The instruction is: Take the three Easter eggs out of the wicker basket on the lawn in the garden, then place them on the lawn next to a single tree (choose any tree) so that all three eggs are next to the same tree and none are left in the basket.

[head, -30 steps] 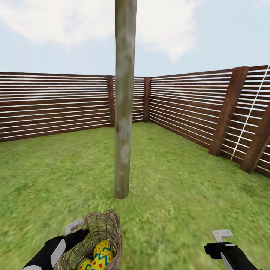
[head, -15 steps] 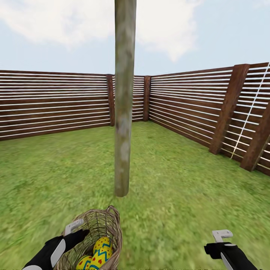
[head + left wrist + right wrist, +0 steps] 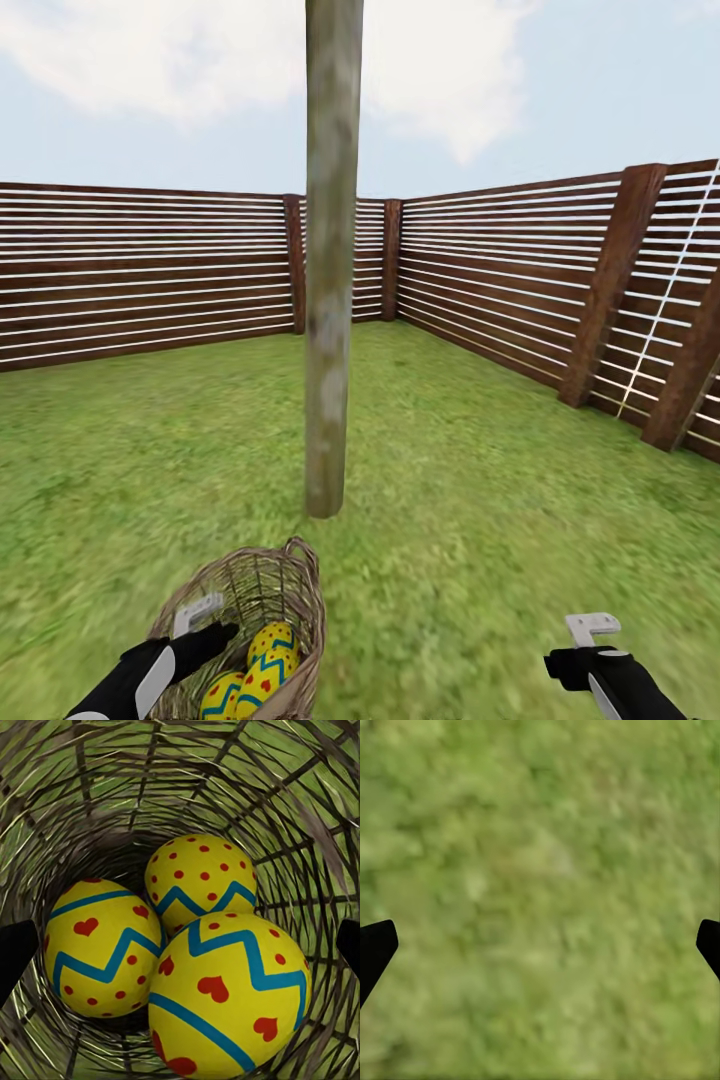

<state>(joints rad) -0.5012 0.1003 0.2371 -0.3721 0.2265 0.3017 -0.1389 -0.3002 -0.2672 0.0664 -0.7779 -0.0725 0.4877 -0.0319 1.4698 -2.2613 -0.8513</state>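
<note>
The wicker basket [image 3: 262, 610] sits on the lawn [image 3: 480, 500] at 6 o'clock from the tree [image 3: 330, 300], near its base. All three Easter eggs [image 3: 187, 945] lie inside the basket, touching one another. The left gripper [image 3: 205, 625] hangs over the basket's open mouth, fingers spread wide. The right gripper [image 3: 590, 640] hovers over bare grass at 4 o'clock from the tree, fingers likewise spread apart and holding nothing.

eggs [image 3: 225, 990] yellow, blue zigzags, red dots | basket [image 3: 290, 590] brown | lawn [image 3: 500, 500] green
</note>
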